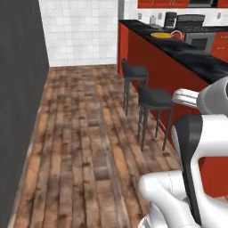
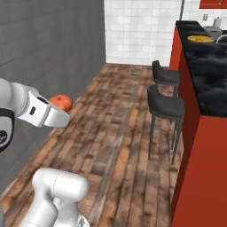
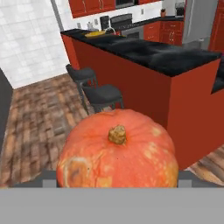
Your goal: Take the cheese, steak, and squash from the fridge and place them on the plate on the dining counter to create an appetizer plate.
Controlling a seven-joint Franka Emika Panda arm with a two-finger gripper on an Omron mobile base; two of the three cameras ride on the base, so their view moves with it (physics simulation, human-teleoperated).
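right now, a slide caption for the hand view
End effector carrying the orange squash toward the dining counter past two stools.

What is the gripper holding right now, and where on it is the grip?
The gripper holds the orange squash, clasped across its wide round sides, stem facing the camera.

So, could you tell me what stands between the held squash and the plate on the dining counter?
In the hand view, two dark stools and the dining counter with its red front stand between the squash and the plate.

home kitchen, dining counter (image 1: 196, 60) with stools (image 1: 153, 99), stove (image 3: 127, 24), red cabinets (image 3: 159, 30)
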